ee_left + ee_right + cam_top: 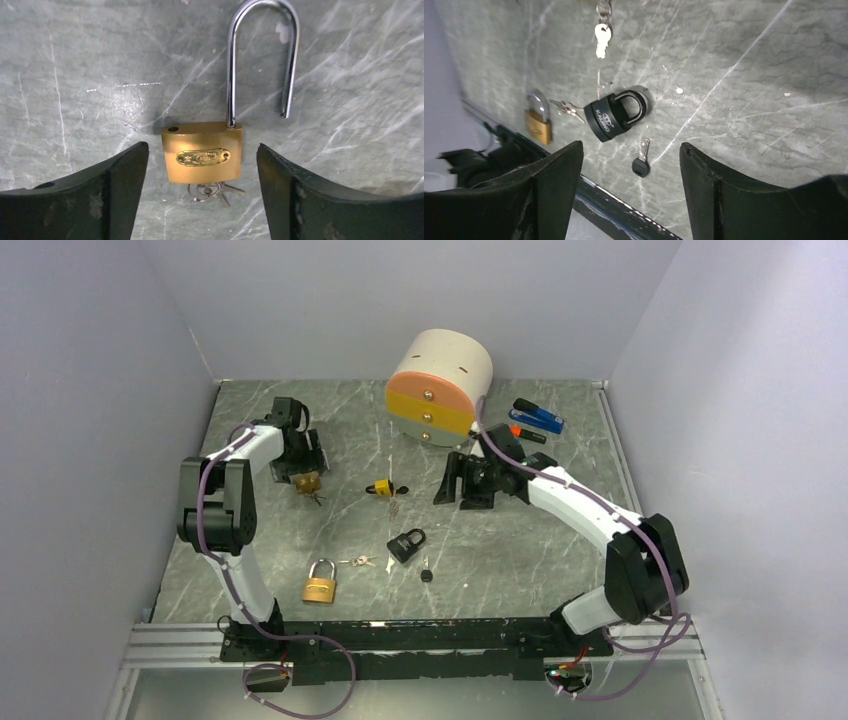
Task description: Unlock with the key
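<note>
A brass padlock [202, 157] lies flat on the marble table between my left gripper's [201, 150] open fingers, which do not touch it. Its steel shackle [260, 55] is sprung open, one end free of the body. A bunch of keys [215, 190] sticks out of its bottom. In the top view my left gripper [303, 472] hovers over this padlock [309, 483] at the far left. My right gripper [462, 492] is open and empty near the table's middle, above a black padlock [616, 115] and a black-headed key [641, 162].
A second brass padlock [320, 583] with loose keys [360, 561] lies near the front. A small yellow padlock [380, 487] with keys [395, 506] lies mid-table. A round beige drawer unit [440, 385] and blue and black tools [535, 420] stand at the back.
</note>
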Available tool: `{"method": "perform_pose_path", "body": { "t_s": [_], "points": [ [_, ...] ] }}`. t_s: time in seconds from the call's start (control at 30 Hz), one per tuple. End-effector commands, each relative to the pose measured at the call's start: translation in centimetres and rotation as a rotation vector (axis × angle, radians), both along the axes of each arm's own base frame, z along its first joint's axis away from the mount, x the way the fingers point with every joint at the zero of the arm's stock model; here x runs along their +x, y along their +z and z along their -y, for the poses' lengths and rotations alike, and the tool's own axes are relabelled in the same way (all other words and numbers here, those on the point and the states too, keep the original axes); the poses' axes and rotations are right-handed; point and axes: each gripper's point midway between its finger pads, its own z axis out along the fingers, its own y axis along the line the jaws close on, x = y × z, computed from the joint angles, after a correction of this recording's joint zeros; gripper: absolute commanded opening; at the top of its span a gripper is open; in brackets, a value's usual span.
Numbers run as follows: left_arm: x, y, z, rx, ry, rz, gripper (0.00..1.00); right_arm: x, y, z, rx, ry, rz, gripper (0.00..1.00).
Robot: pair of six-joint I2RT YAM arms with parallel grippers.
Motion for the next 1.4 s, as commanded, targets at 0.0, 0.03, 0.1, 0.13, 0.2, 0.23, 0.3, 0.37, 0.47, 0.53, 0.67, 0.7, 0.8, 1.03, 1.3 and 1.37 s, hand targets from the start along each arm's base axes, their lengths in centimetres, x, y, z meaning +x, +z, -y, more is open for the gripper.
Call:
{"method": "perform_pose_path", "body": {
  "t_s": [0.0, 0.03, 0.1, 0.13, 0.2, 0.23, 0.3, 0.37, 0.47, 0.53, 0.67, 0.7, 0.8, 1.03, 1.3, 1.37],
  "points": [
    [1.8, 4.9, 0.2, -0.02, 0.035, 0.129, 0.85, -1.2, -1.2, -0.6, -0.193, 0.066, 0.052, 0.73],
    [1.6, 5.9, 0.3, -0.034, 0.044, 0.154, 0.88, -2.0, -2.0, -0.9, -0.224, 0.086, 0.041, 0.73],
    [1.0, 7.9, 0.6, -0.063, 0.06, 0.203, 0.94, -3.6, -3.4, -1.4, -0.283, 0.115, 0.018, 0.73],
    [0.5, 8.5, 0.8, -0.08, 0.066, 0.217, 0.94, -4.5, -4.0, -1.6, -0.3, 0.134, 0.004, 0.73],
    [-0.7, 9.5, 1.4, -0.122, 0.071, 0.239, 0.94, -6.5, -5.2, -2.4, -0.32, 0.18, -0.025, 0.73],
    [-1.4, 9.8, 1.7, -0.143, 0.073, 0.246, 0.94, -7.4, -5.7, -2.7, -0.328, 0.196, -0.037, 0.73],
    [-2.8, 10.8, 2.4, -0.198, 0.08, 0.27, 0.92, -9.3, -6.6, -3.4, -0.339, 0.232, -0.058, 0.72],
    [-4.1, 11.3, 3.1, -0.252, 0.091, 0.288, 0.91, -10.4, -7.2, -4.1, -0.351, 0.256, -0.069, 0.72],
    [-5.8, 11.5, 3.9, -0.32, 0.116, 0.303, 0.89, -11.4, -8.1, -4.6, -0.395, 0.242, -0.104, 0.68],
    [-6.7, 11.4, 4.2, -0.347, 0.135, 0.306, 0.89, -12.1, -9.0, -4.3, -0.454, 0.225, -0.14, 0.63],
    [-8.1, 10.3, 4.1, -0.358, 0.167, 0.283, 0.86, -12.6, -10.1, -4.1, -0.531, 0.202, -0.159, 0.58],
    [-8.3, 10.1, 4.2, -0.362, 0.173, 0.277, 0.85, -12.6, -10.3, -4.2, -0.547, 0.194, -0.159, 0.58],
    [-8.8, 9.8, 4.3, -0.373, 0.178, 0.27, 0.84, -12.0, -10.4, -4.7, -0.574, 0.165, -0.134, 0.56],
    [-9.5, 9.8, 4.2, -0.372, 0.183, 0.269, 0.84, -11.5, -10.7, -5.6, -0.605, 0.151, -0.11, 0.55],
    [-10.0, 9.8, 4.1, -0.363, 0.172, 0.264, 0.85, -11.1, -11.1, -5.5, -0.624, 0.097, -0.098, 0.66],
    [-10.1, 9.7, 4.1, -0.363, 0.17, 0.26, 0.84, -11.0, -11.3, -5.2, -0.637, 0.078, -0.099, 0.62]
  ]
}}
